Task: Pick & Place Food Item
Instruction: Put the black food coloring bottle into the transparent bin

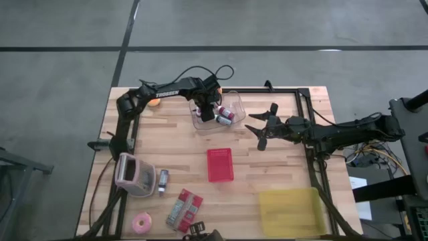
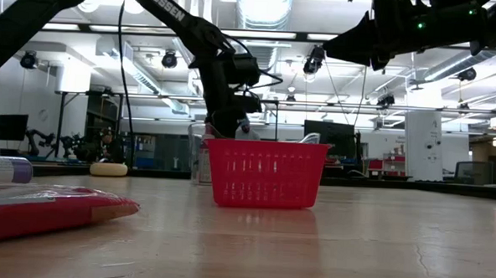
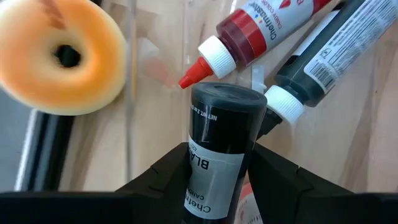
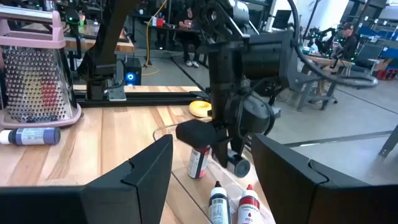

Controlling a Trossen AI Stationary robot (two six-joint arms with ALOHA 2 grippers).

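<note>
My left gripper (image 1: 208, 112) is over a clear container (image 1: 235, 107) at the table's far middle, pointing steeply down and shut on a black bottle (image 3: 224, 130) with a white "BLACK" label. A red-capped bottle (image 3: 249, 31) and a dark white-capped bottle (image 3: 329, 56) lie on the container's floor under it. An orange doughnut (image 3: 59, 56) lies on the table just outside the container's wall. My right gripper (image 1: 264, 130) hovers open and level to the right of the container, with nothing in it. My left gripper pinches the black bottle's labelled body (image 3: 208, 168) between its two fingers, one on each side. The fingers come from above, slanting down, and lie along the bottle. The black base end (image 3: 227, 102) juts out over the container; whether it touches the floor I cannot tell.
A red basket (image 1: 221, 165) stands at the table's middle. A yellow tray (image 1: 293, 211) lies at the near right. A pink grater (image 1: 134, 175), a small tube (image 1: 162, 181), a red packet (image 1: 184, 209) and a pink ring (image 1: 142, 223) lie at the near left.
</note>
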